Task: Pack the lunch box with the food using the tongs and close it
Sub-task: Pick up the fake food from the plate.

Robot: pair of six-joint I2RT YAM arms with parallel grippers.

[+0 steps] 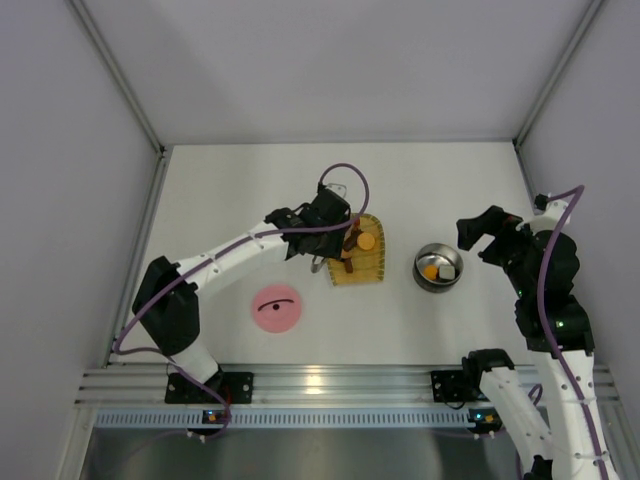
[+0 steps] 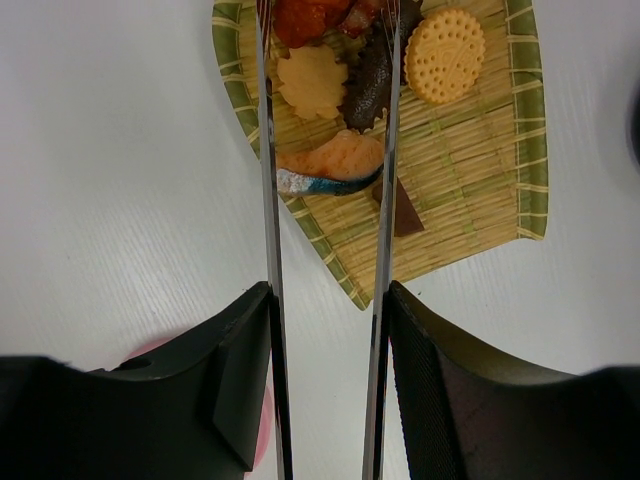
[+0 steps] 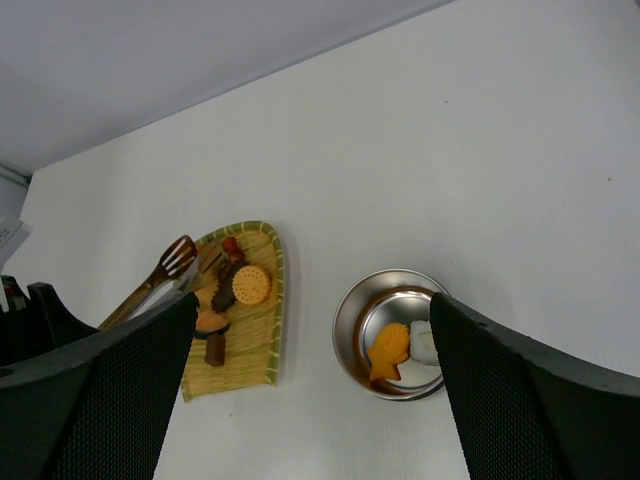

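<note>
L gripper (image 2: 328,298) clamps long thin silver metal tongs (image 2: 268,200), arms apart, straddling orange salmon-like food piece (image 2: 335,163) on yellow woven tray (image 2: 480,170). R gripper (image 3: 313,305) spread wide, holding nothing, above small round shiny steel lunch box (image 3: 350,322) w/ orange + white bits inside. Flat pink round lid (image 1: 277,308) lies on table near L arm.

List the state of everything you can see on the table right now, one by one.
lunch box: open, lid off, two food pieces inside.
lid: flat on the table, handle up, apart from the box.
tongs: held, arms apart, reaching over the tray.
tray: flat on the table, several more pieces on it.
left gripper: shut on the tongs.
right gripper: open, empty.
</note>
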